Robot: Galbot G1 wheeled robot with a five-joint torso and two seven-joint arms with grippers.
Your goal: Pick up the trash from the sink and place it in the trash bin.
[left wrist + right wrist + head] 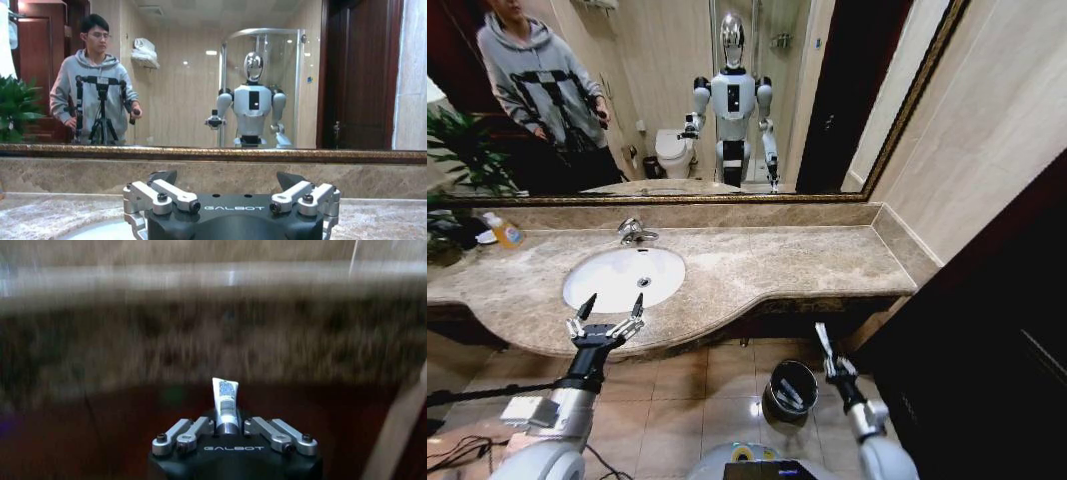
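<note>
**Right gripper holds a tube beside the bin; left gripper spread wide at the sink's edge**

The right gripper is closed on a white tube, a piece of the trash. In the right wrist view the tube stands straight up out of the pinched fingers, its flat crimped end farthest from the gripper. The right arm reaches low and forward from the robot's right side, below the counter's front edge. The gripper is just beside the trash bin, a small dark round bin with a shiny rim on the tiled floor, with pale scraps lying inside it.

The left gripper has its two fingers spread wide with nothing between them. It hovers over the front lip of the beige-brown counter, just in front of the white oval sink. The left arm extends straight forward from the robot's left side.

A chrome faucet stands behind the basin. A yellow-orange soap bottle sits at the counter's far left, well apart from both grippers. A framed mirror spans the wall behind.
</note>
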